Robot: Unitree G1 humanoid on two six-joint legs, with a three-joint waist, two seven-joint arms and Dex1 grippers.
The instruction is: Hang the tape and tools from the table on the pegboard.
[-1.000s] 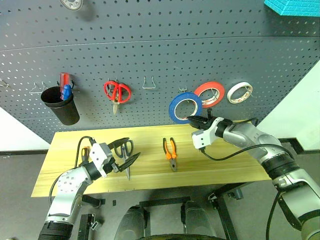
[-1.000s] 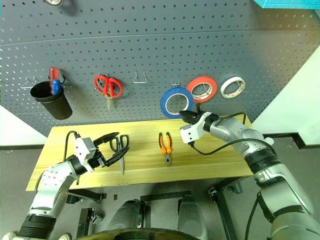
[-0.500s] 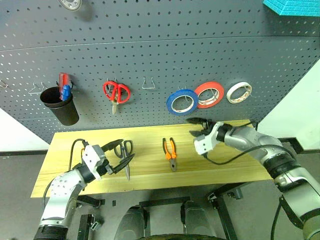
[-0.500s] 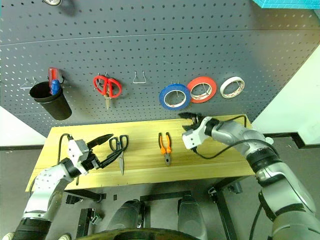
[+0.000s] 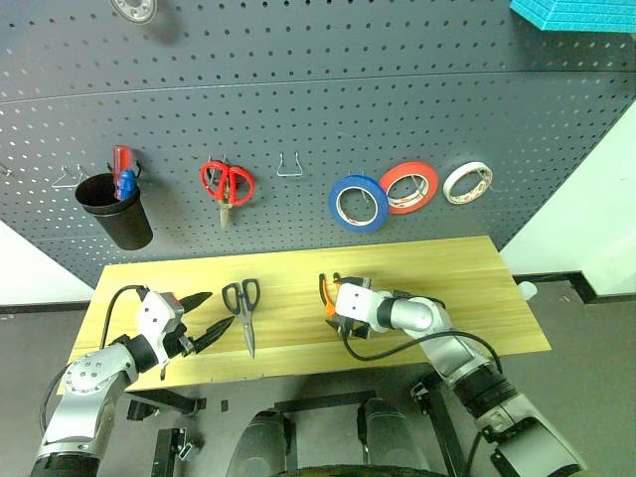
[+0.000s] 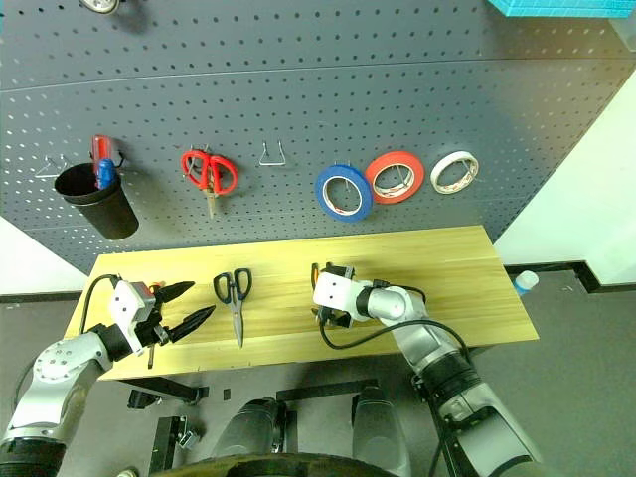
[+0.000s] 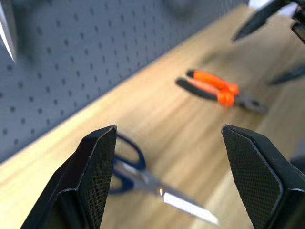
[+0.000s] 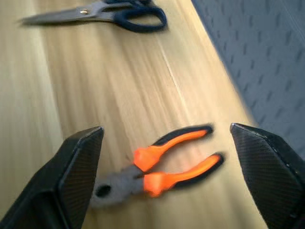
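Tape, the blue ring-shaped roll, hangs on the dark grey pegboard. Right gripper spreads wide over the orange-and-black pliers on the light wooden table. Left gripper gapes, empty, beside the blue-handled steel scissors.

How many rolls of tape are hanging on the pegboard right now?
3, side by side on the pegboard above the table's right half: the blue roll leftmost, the red roll overlapping its edge, the white roll rightmost. None looks hidden.
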